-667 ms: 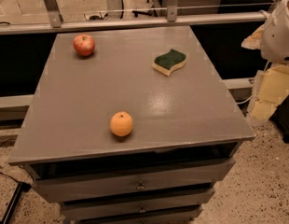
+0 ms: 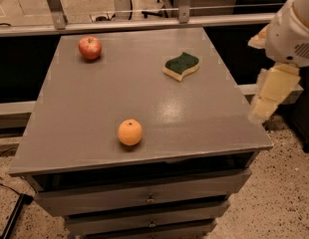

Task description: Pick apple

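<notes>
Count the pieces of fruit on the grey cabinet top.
2. The apple sits at the far left corner; the orange fruit lies near the front edge, left of centre. Nothing seems hidden. The gripper hangs beyond the right edge of the cabinet top.

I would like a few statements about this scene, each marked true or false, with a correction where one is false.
1. The small round red apple lies near the far left corner of the grey cabinet top. True.
2. The plain orange round fruit touches the apple. False: they lie well apart, and the orange fruit is near the front edge.
3. The cream two-finger gripper is above the apple. False: it hangs beyond the top's right edge, far from the apple.
4. The green and yellow sponge lies on the right half of the top. True.
</notes>
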Controlling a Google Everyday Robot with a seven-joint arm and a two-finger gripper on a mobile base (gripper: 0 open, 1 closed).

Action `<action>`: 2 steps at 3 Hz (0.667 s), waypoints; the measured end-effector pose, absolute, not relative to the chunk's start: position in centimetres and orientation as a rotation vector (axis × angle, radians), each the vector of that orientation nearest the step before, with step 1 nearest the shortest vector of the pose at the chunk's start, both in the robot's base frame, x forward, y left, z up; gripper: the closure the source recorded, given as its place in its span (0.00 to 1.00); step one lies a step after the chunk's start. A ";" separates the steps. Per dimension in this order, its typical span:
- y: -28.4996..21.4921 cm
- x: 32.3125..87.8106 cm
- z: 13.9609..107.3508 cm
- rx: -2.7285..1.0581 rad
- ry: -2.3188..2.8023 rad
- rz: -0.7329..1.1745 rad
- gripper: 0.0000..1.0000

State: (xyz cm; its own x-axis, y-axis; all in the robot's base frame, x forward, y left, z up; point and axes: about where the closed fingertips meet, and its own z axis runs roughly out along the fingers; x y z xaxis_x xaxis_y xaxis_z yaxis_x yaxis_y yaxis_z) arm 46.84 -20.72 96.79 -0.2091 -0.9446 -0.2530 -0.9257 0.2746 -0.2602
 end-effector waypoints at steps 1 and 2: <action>-17.3 53.4 95.3 -1.651 2.096 -0.003 0.00; -12.4 59.6 94.1 -1.584 2.005 0.067 0.00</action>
